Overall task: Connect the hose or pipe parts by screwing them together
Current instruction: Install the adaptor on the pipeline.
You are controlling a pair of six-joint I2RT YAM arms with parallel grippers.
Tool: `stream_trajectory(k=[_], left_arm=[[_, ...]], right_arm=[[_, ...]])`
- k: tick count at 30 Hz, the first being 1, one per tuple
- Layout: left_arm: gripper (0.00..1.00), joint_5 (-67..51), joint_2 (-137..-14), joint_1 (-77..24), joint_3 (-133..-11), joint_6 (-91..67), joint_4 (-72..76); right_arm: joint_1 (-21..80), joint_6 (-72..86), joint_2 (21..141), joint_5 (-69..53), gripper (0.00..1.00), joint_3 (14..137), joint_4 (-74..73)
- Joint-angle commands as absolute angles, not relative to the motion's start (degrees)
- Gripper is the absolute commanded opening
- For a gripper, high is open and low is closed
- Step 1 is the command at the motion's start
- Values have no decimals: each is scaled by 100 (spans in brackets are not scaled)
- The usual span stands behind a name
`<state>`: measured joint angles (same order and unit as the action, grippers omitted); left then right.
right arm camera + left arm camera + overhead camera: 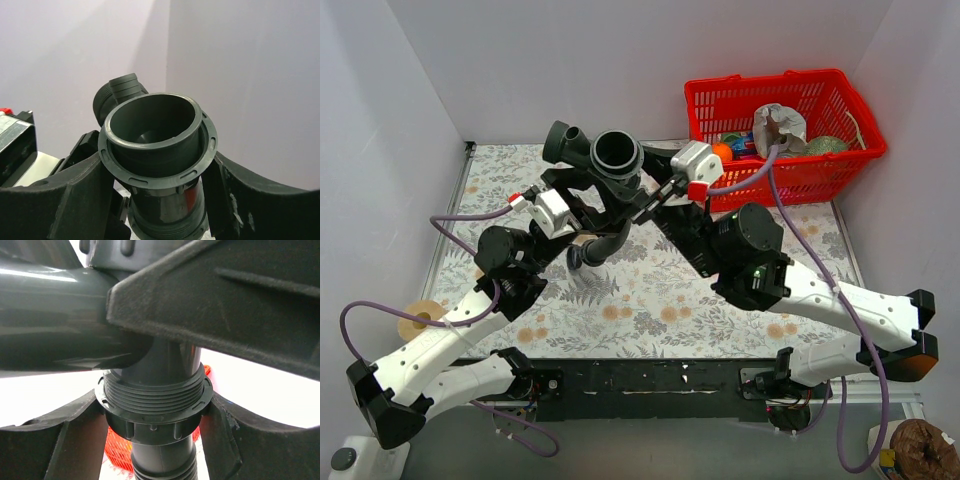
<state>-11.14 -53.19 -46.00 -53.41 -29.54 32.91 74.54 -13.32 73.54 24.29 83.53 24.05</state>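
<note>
The dark grey T-shaped fitting (610,160) is held up above the table with its wide mouth (150,120) facing up and a side branch (563,140) pointing left. The black ribbed hose (605,245) hangs from its underside, its free end down near the cloth. My left gripper (152,430) is shut on the hose's ribbed collar nut (150,427), which sits right under the fitting's thread (152,395). My right gripper (157,175) is shut on the flanged ring (160,175) just below the fitting's top mouth. In the top view both grippers meet under the fitting, left (613,212) and right (643,187).
A red basket (820,95) with mixed items stands at the back right, close behind the right wrist. A flowered cloth (670,290) covers the table. A tape roll (420,318) lies at the left edge. White walls close in on three sides.
</note>
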Motion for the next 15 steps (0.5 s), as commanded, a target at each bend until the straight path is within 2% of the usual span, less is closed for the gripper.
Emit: stream_trajectory(k=[1, 7, 15], left_arm=[[0, -958, -5150, -4570, -5783, -2795, 4025], [0, -923, -5115, -4518, -5827, -2716, 3955], [0, -1028, -5089, -4491, -5792, -2707, 3981]], right_arm=[[8032, -2283, 8041, 4433, 1, 8472, 1591], [8200, -2952, 8473, 6097, 1, 8605, 2126], [8200, -3700, 8753, 7189, 1, 8701, 3234]])
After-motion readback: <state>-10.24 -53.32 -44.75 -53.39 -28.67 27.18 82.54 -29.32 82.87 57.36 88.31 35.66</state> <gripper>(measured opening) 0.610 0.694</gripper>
